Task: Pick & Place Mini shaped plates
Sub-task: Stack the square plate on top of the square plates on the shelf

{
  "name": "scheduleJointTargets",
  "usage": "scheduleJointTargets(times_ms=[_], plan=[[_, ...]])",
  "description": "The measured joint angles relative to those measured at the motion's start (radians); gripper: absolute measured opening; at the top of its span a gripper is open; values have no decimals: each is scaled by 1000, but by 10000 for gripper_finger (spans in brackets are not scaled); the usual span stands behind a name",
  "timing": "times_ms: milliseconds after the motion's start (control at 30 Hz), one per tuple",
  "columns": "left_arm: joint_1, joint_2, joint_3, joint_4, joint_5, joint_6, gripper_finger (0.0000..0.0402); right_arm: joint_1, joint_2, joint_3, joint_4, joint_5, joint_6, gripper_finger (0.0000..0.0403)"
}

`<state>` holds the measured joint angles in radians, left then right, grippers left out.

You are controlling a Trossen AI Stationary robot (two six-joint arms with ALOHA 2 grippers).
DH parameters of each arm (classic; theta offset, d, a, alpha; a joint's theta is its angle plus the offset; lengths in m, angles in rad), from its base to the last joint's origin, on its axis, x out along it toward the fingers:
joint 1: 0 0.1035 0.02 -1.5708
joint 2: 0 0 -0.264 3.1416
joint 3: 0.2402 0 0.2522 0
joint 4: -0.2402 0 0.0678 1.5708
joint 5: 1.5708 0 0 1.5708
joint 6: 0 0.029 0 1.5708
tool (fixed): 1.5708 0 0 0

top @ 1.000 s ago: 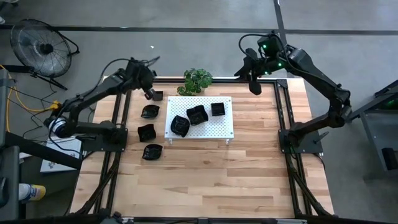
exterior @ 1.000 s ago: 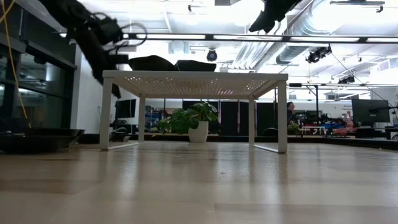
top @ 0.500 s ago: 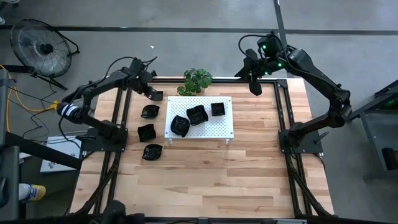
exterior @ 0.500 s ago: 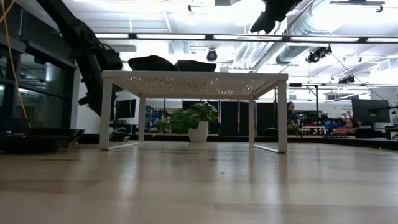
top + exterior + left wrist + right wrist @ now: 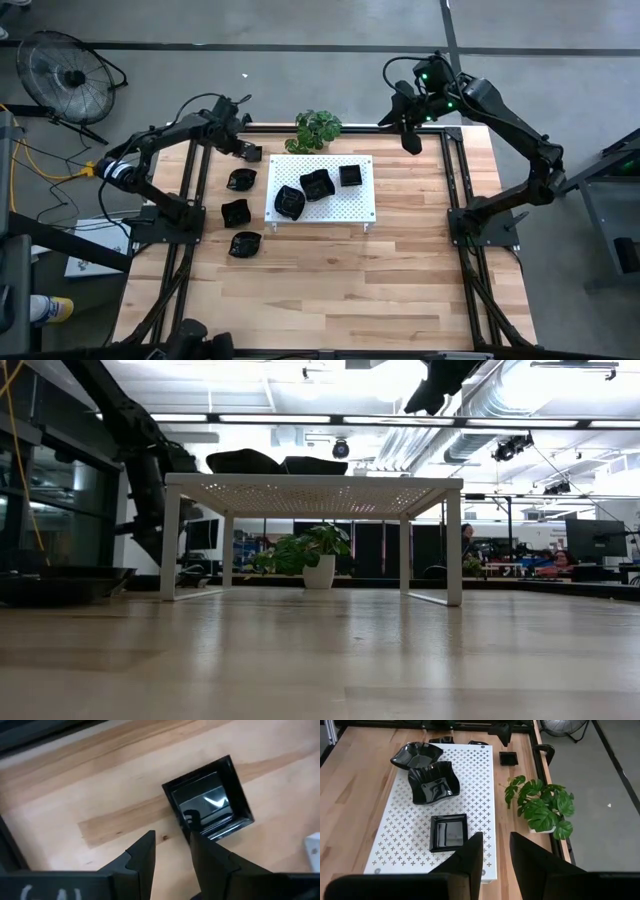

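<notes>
Hovering left gripper, fingers apart and empty, beside square plate, probably lining up; right gripper parked apart.

We see three plates on the perforated board, four more on the table to its left, and the potted plant behind it.

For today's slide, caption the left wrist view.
Left tool, fingers apart and empty, above a small square black plate on the wooden table.
</notes>
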<state>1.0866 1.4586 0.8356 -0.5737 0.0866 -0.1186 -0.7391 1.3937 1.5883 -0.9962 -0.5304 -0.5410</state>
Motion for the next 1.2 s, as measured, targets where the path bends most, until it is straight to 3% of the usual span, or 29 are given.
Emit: scheduleJointTargets(times_ms=[533,1200], plan=[[0,0,0,34,16,-120,120,0,0,0,-10,-3,2,92],[-19,67,10,98,11,-140,120,0,0,0,-14,-5,9,92]])
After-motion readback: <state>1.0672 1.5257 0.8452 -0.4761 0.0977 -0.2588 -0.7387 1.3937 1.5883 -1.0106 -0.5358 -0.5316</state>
